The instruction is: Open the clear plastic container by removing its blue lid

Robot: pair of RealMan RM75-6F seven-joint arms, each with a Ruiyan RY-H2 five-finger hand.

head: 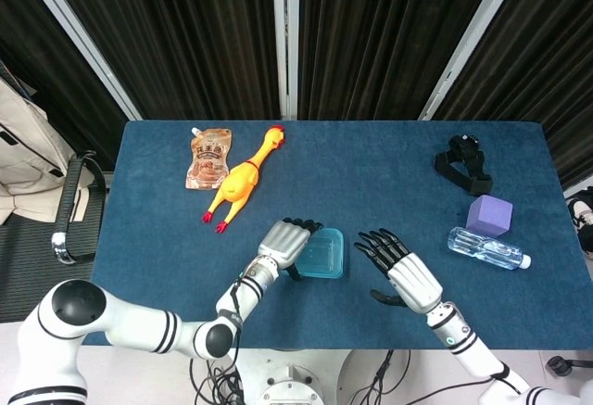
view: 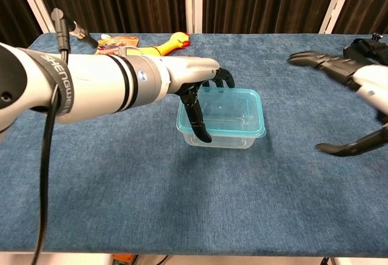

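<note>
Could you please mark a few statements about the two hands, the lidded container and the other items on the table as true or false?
1. The blue lid sits on the clear plastic container. True.
2. The right hand grips the lid. False: it is beside the container, apart from it, fingers spread.
3. The left hand is at the container's left side, with one of its fingers down along the container's wall. True.
4. The yellow rubber chicken lies inside the container. False: it lies on the blue table, beside the orange snack pouch.
5. The purple block is stacked on the clear plastic bottle. False: it rests on the table next to the bottle.
</note>
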